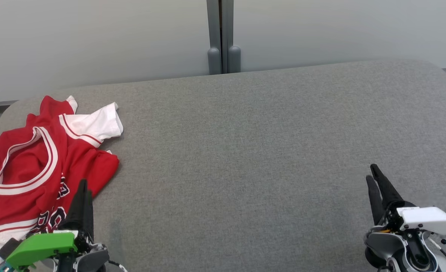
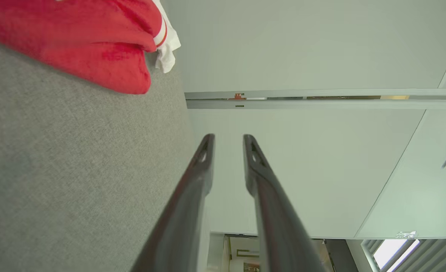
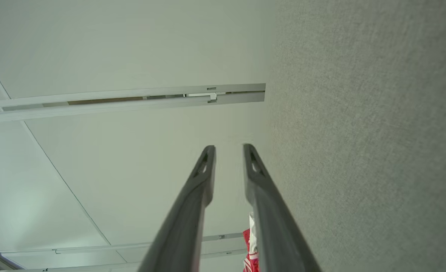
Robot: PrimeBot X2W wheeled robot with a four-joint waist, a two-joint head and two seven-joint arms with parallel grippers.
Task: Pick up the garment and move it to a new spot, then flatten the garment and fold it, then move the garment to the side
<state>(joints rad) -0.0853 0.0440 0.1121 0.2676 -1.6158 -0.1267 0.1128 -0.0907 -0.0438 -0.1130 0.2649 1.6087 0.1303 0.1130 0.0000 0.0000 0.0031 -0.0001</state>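
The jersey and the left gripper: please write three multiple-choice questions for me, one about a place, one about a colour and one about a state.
1. Where on the grey table does the jersey lie?
A. at the robot's left
B. in the middle
C. at the robot's right

2. What is the jersey's main colour?
A. blue
B. red
C. green

3. What does the left gripper hold?
A. the jersey
B. a towel
C. nothing

Answers: 1 A, since the jersey lies crumpled at the left edge of the head view. 2 B, since the cloth is red with white trim. 3 C, since the left wrist view shows the gripper open and empty.
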